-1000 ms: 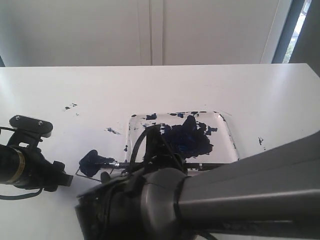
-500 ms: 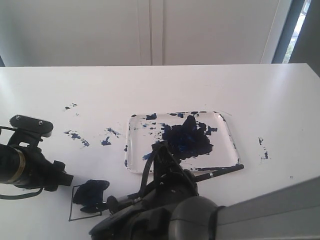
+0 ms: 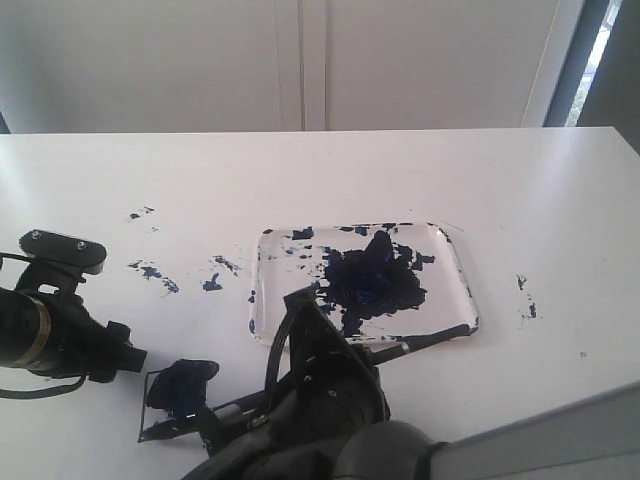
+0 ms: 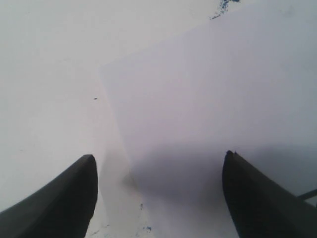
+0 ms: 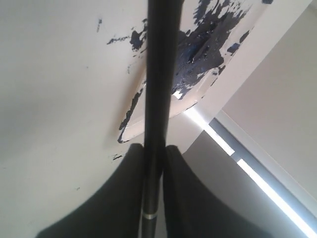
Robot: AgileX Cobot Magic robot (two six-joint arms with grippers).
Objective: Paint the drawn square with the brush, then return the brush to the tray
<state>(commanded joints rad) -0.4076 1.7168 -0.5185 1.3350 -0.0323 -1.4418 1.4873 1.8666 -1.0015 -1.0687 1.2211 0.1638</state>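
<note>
Though paint-flecked, white table (image 3: 520, 190), pale wall (image 3: 150, 60).

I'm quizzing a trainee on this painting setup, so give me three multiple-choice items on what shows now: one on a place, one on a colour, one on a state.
1. In the exterior view, where does the square lie relative to the tray?
A. Inside it
B. To its lower left
C. To its upper right

2. What colour is the paint in the tray?
A. Red
B. Green
C. Dark blue-black

3. What state is the right pincer in?
A. Shut on the brush
B. Open and empty
C. Shut on the tray's rim

Answers:
1 B: the outline sits apart from the tray, off its near left corner.
2 C: the blob is dark blue-black.
3 A: the right wrist view shows the handle clamped between the jaws.
</note>
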